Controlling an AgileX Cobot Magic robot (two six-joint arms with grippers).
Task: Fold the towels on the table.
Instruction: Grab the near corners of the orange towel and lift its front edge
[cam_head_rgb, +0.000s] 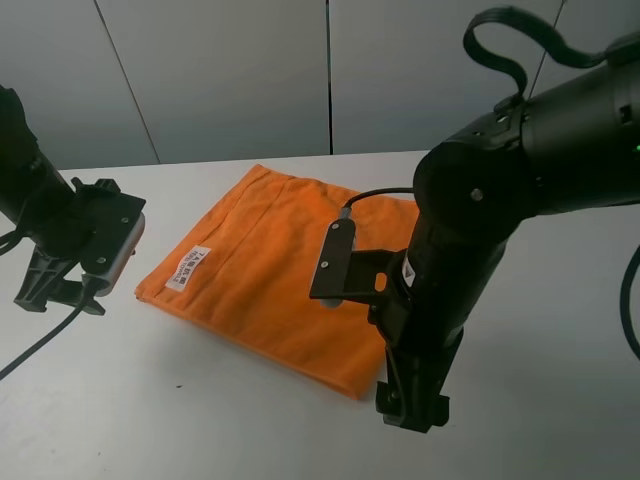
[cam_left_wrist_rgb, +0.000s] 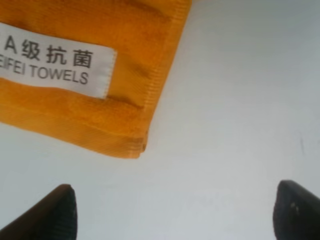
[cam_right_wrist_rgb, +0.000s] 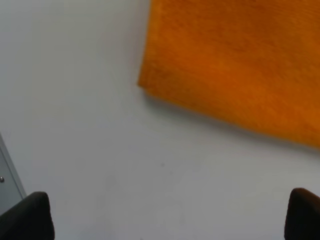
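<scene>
The orange towel (cam_head_rgb: 270, 270) lies flat on the white table (cam_head_rgb: 200, 410), doubled over, with its white printed label (cam_head_rgb: 188, 268) near its left corner. My left gripper (cam_head_rgb: 60, 290) is open and empty, just left of that corner and above the table. The left wrist view shows the corner (cam_left_wrist_rgb: 75, 120), the label (cam_left_wrist_rgb: 55, 62) and both fingertips (cam_left_wrist_rgb: 60, 212) wide apart over bare table. My right gripper (cam_head_rgb: 412, 410) is open and empty beside the towel's front corner. The right wrist view shows that corner (cam_right_wrist_rgb: 235, 65) beyond its spread fingertips (cam_right_wrist_rgb: 30, 217).
Grey wall panels (cam_head_rgb: 230, 70) stand behind the table's far edge. A black cable (cam_head_rgb: 40, 340) trails from the left arm over the table at the left. The bulky right arm (cam_head_rgb: 470, 230) hangs over the towel's right side. A grey part (cam_right_wrist_rgb: 6, 175) shows at one edge of the right wrist view.
</scene>
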